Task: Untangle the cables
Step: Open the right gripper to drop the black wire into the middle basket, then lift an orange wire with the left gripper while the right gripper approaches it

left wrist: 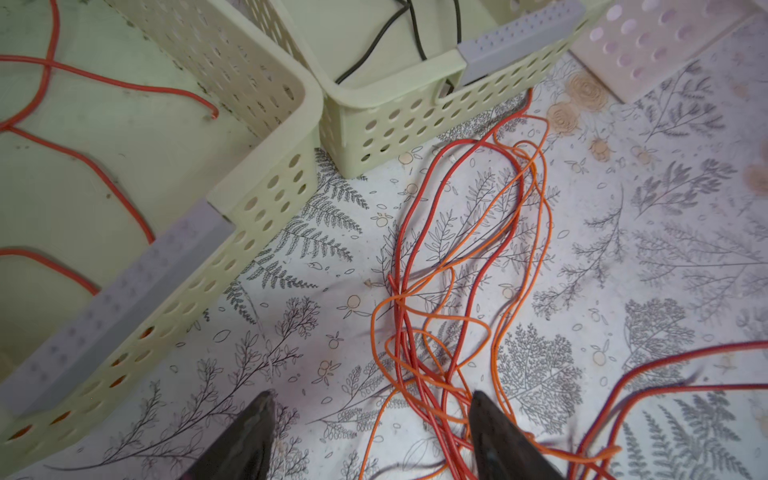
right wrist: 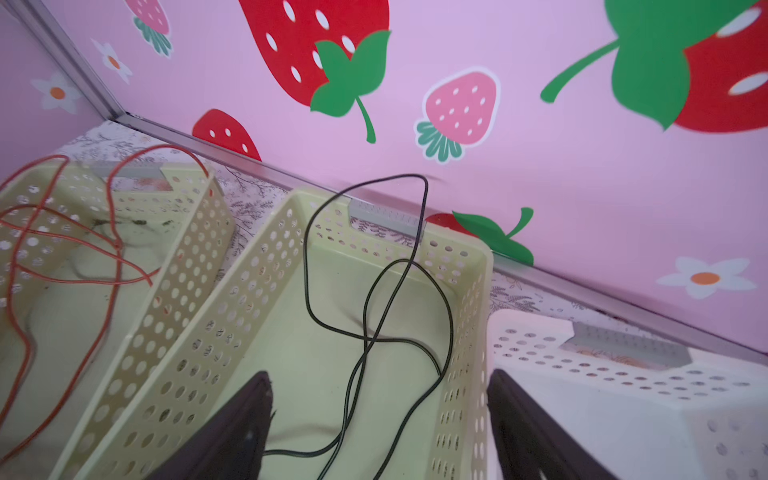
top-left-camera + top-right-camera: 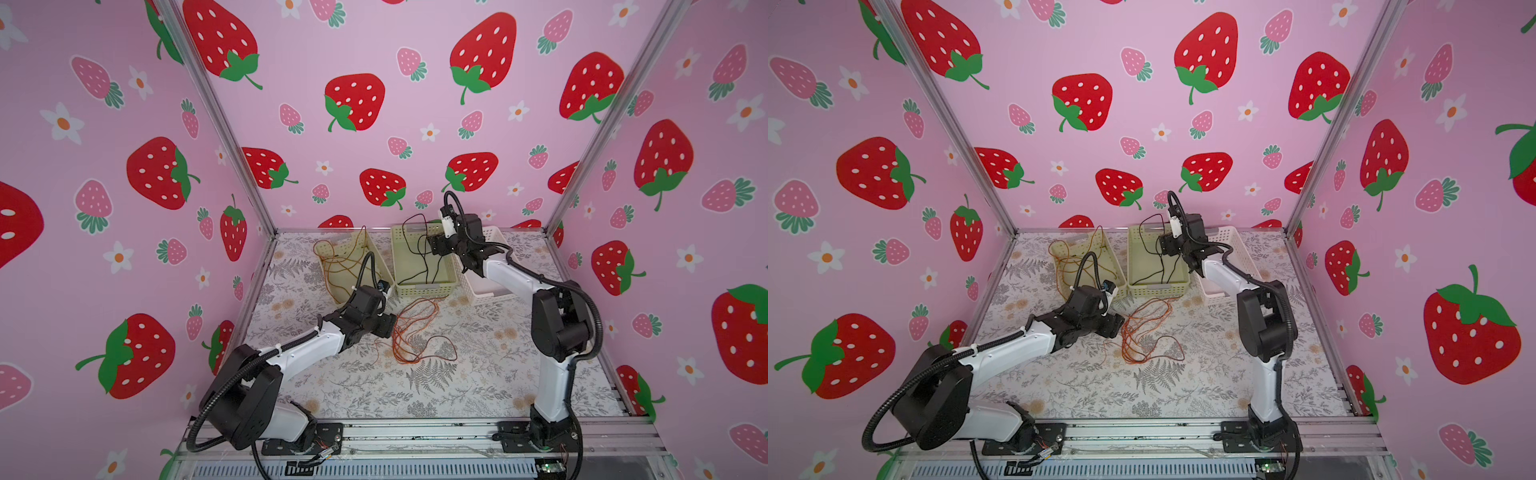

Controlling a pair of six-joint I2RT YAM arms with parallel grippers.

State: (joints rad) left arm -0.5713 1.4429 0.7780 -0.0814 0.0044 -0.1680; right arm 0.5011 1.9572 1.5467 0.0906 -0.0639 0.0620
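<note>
Over the green basket (image 2: 249, 282), right gripper (image 2: 379, 374) gapes empty — left gripper (image 1: 372, 392) too (above tangled cables (image 1: 400, 299))

Three baskets stood in row at back of table (image 3: 478, 374). Left basket (image 3: 384, 266) held loose cables (image 3: 345, 266); middle basket (image 3: 424, 289) held single cable (image 3: 419, 257); right basket (image 3: 490, 297) adjoined. Before middle basket, on table, lay cable tangle (image 3: 411, 328).

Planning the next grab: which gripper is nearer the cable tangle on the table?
Left. The left gripper is at the tangle, open, strands between its fingers. The right gripper hangs open over the middle basket, beyond.
</note>
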